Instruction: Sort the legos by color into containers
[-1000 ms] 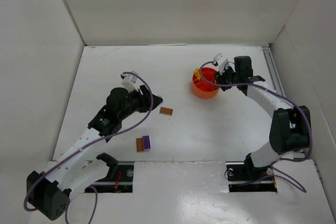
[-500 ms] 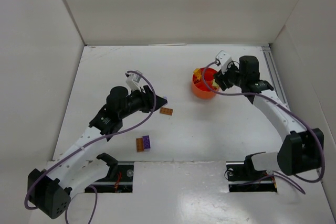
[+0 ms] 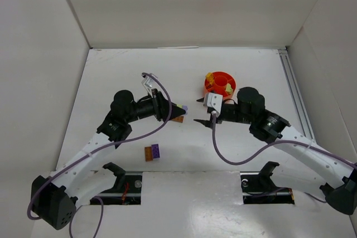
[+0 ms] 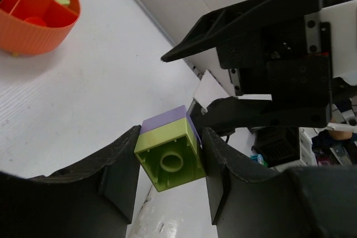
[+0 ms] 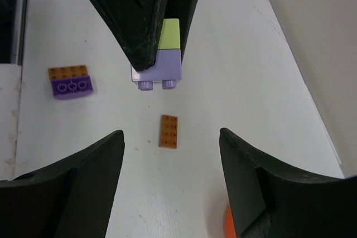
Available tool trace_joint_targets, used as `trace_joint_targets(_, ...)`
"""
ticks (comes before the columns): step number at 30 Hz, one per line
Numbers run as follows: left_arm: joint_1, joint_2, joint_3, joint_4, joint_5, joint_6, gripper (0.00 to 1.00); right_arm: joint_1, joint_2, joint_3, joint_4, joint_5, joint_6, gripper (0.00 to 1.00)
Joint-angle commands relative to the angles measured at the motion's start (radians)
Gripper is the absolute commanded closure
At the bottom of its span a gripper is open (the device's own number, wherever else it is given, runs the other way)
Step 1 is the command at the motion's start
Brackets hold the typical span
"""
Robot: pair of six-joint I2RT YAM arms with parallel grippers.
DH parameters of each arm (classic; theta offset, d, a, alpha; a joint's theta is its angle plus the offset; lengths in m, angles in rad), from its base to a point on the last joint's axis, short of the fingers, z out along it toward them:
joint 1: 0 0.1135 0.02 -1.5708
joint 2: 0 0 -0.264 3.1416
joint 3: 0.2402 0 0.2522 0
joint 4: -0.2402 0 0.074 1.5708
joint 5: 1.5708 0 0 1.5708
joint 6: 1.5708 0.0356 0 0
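White table (image 3: 111,65) boxed by 3 plain white walls (image 3: 184,4), evenly lit; rail (image 3: 291,82) along its right edge.

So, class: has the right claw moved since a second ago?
Yes. The right claw left the orange dish, swinging leftward and lower in the top view.

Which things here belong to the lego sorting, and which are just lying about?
Job: lime-and-lilac stacked plastic bricks, flat orange plastic brick, orange-and-purple brick pair, round orange-red plastic dish.
Just there: purple cable, metal side rail.
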State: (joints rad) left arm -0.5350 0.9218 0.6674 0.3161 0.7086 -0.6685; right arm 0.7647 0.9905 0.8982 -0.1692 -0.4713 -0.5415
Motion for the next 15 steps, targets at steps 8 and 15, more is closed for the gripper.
trace_joint_targets(8, -0.005, -0.138, -0.012, 0.106, 0.046, -0.022, 1.00, 0.119, 0.005, 0.002, 0.261, 0.017, 0.138, 0.26)
trace_joint_targets(15, -0.014, -0.158, -0.012, 0.106, 0.026, 0.000, 1.00, 0.128, 0.036, 0.022, 0.322, 0.008, 0.204, 0.26)
